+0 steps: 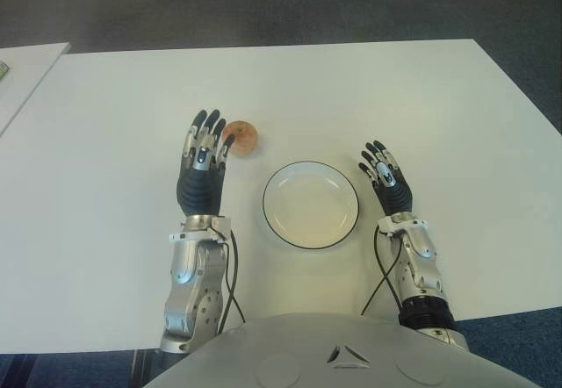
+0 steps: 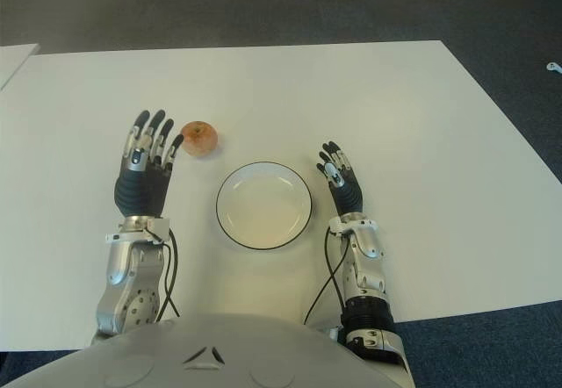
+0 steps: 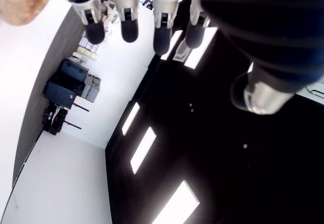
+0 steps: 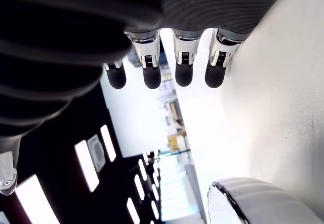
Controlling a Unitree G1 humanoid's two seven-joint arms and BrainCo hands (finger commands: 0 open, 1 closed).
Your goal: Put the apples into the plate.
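1. White surface (image 1: 114,256) spans nearly the whole head view; dark carpeted floor (image 1: 263,2) lies beyond its far edge and at the right corner. No brand, label or writing is readable anywhere.
2. A second pale tabletop (image 1: 22,72) shows at the far left edge, apart from the main surface.
3. Robot torso (image 1: 342,357), grey and rounded, fills the bottom centre of the eye views.
4. Plate (image 1: 310,204), white with a thin dark rim, sits on the surface between the two hands, with nothing in it. Its rim also shows in the right wrist view.
5. Left hand (image 1: 204,167) shows left of the plate, fingers (image 1: 213,129) extended and spread, gripping nothing. The left wrist view shows the fingertips straight with open space between them.
6. Right hand (image 1: 385,180) shows just right of the plate, fingers straight and relaxed, holding nothing. Cannot tell whether it touches the surface.
7. Apple (image 1: 240,138), red-yellow, only one visible, sits on the surface outside the plate, beyond its far-left rim. It lies just beside the left hand's fingertips; contact cannot be confirmed.
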